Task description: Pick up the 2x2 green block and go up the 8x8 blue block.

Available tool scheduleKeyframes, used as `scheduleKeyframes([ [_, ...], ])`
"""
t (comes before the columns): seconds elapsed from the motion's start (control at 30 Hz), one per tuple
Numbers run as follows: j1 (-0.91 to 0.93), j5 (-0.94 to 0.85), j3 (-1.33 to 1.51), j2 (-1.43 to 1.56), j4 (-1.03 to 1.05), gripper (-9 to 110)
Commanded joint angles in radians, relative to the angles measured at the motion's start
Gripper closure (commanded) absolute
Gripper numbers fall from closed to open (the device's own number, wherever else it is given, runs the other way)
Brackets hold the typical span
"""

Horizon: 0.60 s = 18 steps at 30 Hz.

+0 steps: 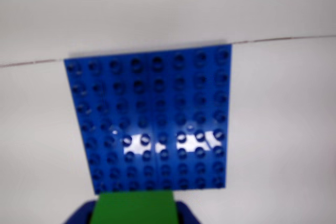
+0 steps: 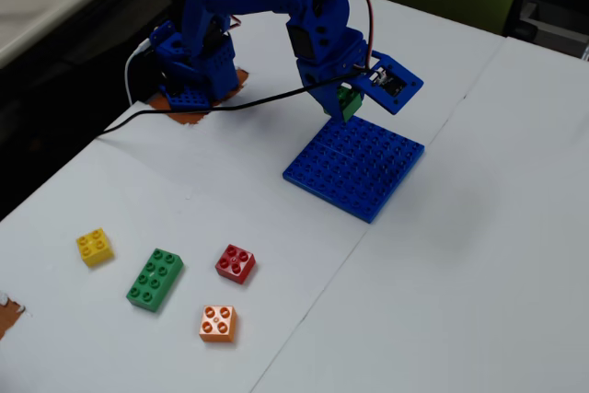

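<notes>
Jaws [image 2: 348,106] closed on the 2x2 green block [image 2: 350,101], held clear of the bench [image 2: 479,227] just above the back edge of the 8x8 blue block [image 2: 355,166] in the fixed view. Can't tell from that view whether the green block touches the plate; looks slightly above it. Wrist view: green block [image 1: 134,206] fills the bottom centre, blue jaw parts on either side of it, blue plate [image 1: 152,119] lying flat straight ahead, its near edge just past the block. Plate has one edge along a seam line in the bench surface, visible in both views. Arm base [image 2: 198,71] sits at the back left of the fixed view, black cable running off left. Front left of the bench, well apart from the plate: yellow brick [image 2: 96,247], long green brick [image 2: 155,278], red brick [image 2: 236,262], orange brick [image 2: 218,323], all loose and flat
</notes>
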Motion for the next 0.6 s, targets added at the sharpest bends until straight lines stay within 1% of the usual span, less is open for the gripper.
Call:
scheduleKeyframes([
  [0.0, -0.005, 0.002, -0.035, 0.009, 0.009, 100],
  [0.57, -0.003, 0.006, -0.032, 0.0, 0.009, 100],
])
